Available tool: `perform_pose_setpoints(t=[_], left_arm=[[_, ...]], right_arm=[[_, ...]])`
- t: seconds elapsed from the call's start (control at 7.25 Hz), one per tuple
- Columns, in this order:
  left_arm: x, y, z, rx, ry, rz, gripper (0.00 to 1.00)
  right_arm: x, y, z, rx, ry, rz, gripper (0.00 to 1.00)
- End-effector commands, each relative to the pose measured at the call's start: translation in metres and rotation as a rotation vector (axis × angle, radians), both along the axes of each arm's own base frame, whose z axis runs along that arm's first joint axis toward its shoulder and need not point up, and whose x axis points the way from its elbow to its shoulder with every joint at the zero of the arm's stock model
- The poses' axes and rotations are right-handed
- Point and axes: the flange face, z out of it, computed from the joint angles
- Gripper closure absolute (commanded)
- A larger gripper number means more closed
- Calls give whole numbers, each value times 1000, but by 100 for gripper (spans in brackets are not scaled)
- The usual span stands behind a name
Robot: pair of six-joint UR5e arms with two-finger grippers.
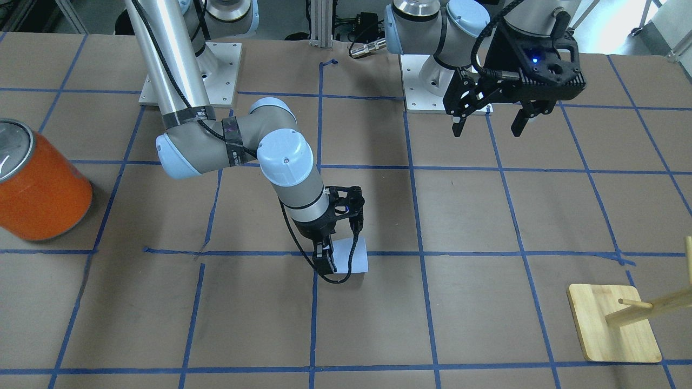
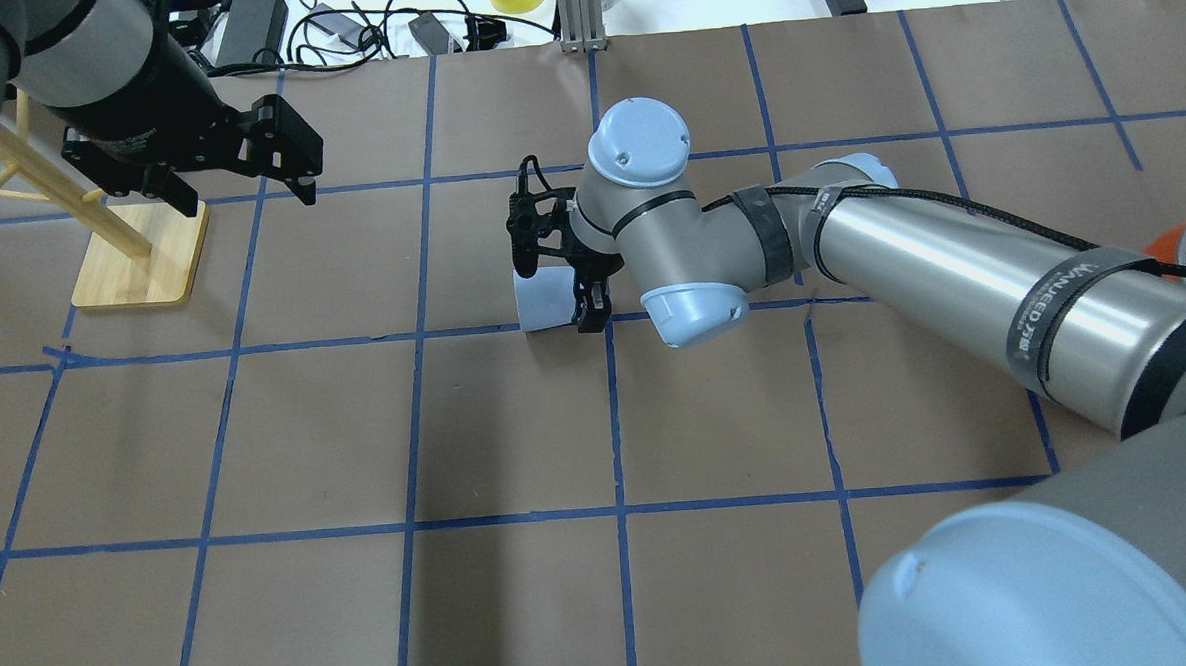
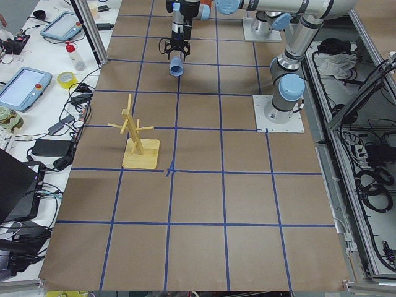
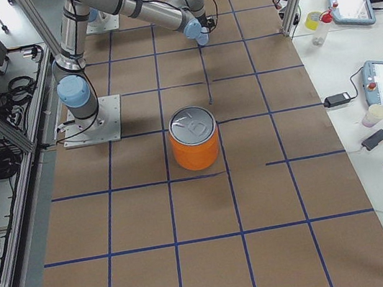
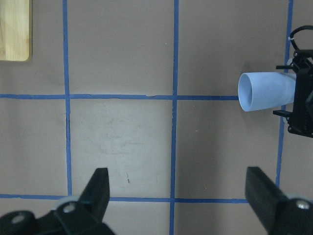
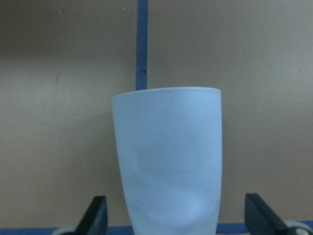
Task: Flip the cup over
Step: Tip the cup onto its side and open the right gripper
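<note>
The pale lavender-blue cup [image 1: 358,260] lies on its side on the brown table, near a blue tape crossing in the middle. It also shows in the overhead view [image 2: 537,300] and the left wrist view [image 5: 264,91], with its open rim pointing away from the right arm. My right gripper [image 1: 340,253] is low over the table, and its jaws straddle the cup's base end. In the right wrist view the cup [image 6: 168,156] fills the gap, and both fingers [image 6: 98,213] stand apart from its sides. My left gripper [image 1: 489,127] hangs open and empty, high above the table.
A large orange can [image 1: 40,189] with a silver top stands on the robot's right side of the table. A wooden peg rack on a bamboo base [image 1: 613,329] stands on the left side, below and beyond the left gripper [image 2: 247,193]. Blue tape lines grid the table.
</note>
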Motion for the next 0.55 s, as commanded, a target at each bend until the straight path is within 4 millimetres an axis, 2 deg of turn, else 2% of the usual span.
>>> perform_pose_setpoints(t=[0.0,0.14,0.41], left_arm=[[0,0,-1,2,0,0,0],[-1,1,-3,7,3,-5,0],[-3,1,-9,17,23,4,0]], right_arm=[[-25,14,55,-19,-9,-42,0],[-48,22,78,14,2,-75,0],[-123,41,155,96,3,-272,0]])
